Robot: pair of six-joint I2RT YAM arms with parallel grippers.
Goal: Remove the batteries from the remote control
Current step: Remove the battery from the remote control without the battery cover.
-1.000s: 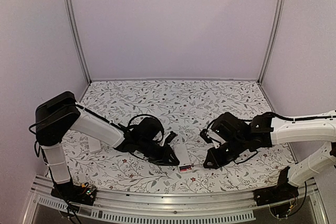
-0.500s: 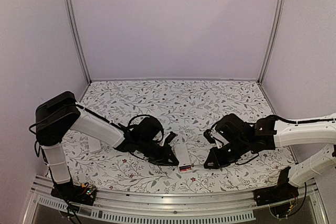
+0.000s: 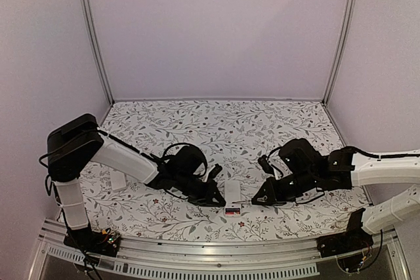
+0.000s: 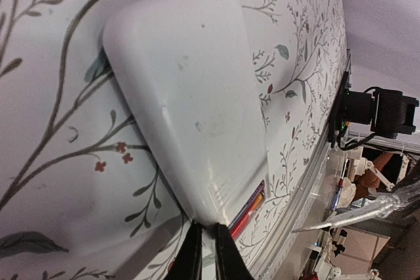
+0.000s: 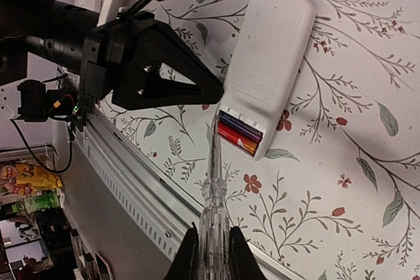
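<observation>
In the remote (image 5: pixel 269 63) lie batteries (image 5: pixel 239 132), seemingly red and dark.

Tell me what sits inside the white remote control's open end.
Thin cylindrical batteries, one red, one dark, show at the open end of the white plastic remote control. Its casing hides the rest of the compartment.

Batteries (image 5: pixel 239 133) half-hidden inside remote (image 5: pixel 269 57)

Batteries (image 3: pixel 231 211) in remote (image 3: pixel 231 192) between left hand (image 3: pixel 215 199) and right hand (image 3: pixel 258 199)
</observation>
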